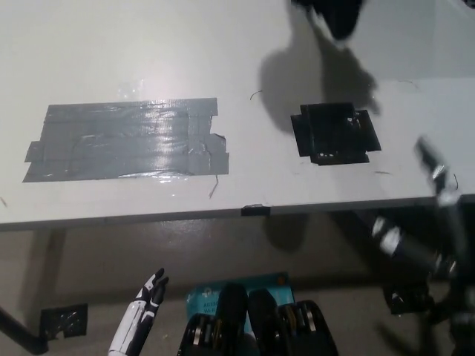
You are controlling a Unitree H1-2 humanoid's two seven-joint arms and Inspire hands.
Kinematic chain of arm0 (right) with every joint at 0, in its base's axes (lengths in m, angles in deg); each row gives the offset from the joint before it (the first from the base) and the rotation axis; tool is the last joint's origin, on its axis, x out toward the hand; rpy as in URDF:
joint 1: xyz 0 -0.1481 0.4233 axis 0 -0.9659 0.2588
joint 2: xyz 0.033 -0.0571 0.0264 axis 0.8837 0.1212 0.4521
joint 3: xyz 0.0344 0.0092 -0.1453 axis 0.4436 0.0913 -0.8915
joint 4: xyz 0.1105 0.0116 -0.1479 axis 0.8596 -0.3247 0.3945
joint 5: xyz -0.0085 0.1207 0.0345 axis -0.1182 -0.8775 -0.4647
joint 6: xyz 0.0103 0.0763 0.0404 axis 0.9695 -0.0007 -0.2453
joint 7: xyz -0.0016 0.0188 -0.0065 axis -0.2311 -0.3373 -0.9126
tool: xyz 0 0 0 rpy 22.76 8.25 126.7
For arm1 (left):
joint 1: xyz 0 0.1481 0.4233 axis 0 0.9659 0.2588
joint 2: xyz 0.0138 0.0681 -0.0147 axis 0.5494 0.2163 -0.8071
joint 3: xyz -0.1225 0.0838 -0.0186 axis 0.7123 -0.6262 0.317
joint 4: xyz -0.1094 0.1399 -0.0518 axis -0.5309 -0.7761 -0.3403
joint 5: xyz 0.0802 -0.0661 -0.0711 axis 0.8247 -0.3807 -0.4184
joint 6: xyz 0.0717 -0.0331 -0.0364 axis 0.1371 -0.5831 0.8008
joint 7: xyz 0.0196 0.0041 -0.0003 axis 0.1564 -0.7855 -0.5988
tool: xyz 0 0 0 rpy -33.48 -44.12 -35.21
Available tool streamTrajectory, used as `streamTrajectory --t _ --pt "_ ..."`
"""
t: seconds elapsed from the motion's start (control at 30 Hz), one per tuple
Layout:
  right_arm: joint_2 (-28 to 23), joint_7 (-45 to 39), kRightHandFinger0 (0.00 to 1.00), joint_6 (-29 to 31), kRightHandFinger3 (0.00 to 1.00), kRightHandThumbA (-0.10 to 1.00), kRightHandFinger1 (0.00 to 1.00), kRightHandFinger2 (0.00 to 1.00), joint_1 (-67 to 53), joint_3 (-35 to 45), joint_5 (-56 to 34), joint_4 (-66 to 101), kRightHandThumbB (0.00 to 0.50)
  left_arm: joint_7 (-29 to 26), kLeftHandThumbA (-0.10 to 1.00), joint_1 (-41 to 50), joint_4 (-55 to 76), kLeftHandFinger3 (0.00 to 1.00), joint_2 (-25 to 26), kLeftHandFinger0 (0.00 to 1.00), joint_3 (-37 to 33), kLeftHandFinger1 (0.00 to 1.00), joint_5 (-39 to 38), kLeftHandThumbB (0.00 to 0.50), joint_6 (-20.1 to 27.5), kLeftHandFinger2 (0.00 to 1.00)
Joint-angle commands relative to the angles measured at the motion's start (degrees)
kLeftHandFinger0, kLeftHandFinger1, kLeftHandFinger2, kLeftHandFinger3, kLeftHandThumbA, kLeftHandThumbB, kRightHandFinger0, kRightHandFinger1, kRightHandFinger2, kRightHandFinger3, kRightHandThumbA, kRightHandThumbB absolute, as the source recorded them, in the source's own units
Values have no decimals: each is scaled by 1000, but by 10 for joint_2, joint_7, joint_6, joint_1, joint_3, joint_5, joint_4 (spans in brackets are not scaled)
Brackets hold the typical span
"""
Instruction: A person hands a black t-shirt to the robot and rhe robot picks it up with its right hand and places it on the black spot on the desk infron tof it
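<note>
A black shape [335,16] hangs in from the top edge above the desk and throws a wide shadow [315,74] on it. It is cut off by the frame, so I cannot tell whether it is the t-shirt or a sleeve. The black spot [335,133], a square of black tape, lies on the white desk [148,52] at the right. My black right hand [434,215] is blurred at the right, reaching over the desk's front edge, with its fingers spread and nothing in them. My white left hand [145,308] rests low at the bottom left, fingers straight and empty.
A large patch of shiny grey tape [126,141] covers the desk's left half. The desk's front edge [252,211] runs across the middle of the picture. Below it is the floor, with a teal object [204,297] and a dark table leg [18,334].
</note>
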Motion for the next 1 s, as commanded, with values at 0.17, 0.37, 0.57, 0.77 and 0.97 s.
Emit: streamTrajectory --t 0.17,0.37,0.57,0.77,0.97 --pt "-17 -5 1000 -96 1000 902 1000 1000 132 18 39 -16 315 -16 1000 -15 0 1000 3 1000 4 1000 10 500 32 1000" --pt "-29 -3 1000 -110 1000 905 1000 1000 196 15 32 -103 340 -14 1000 -15 8 1000 6 1000 2 1000 20 500 23 1000" --pt "-42 8 1000 -102 1000 885 1000 1000 247 -3 56 -197 377 -10 1000 -19 3 1000 6 1000 4 1000 13 500 33 1000" --pt "-50 11 1000 -93 1000 888 1000 1000 291 -12 58 -269 394 -8 1000 -18 10 1000 2 1000 5 1000 10 500 20 1000" --pt "-35 50 1000 -47 1000 609 1000 1000 343 2 37 -317 408 -8 1000 -27 4 1000 3 1000 7 1000 9 500 24 1000"
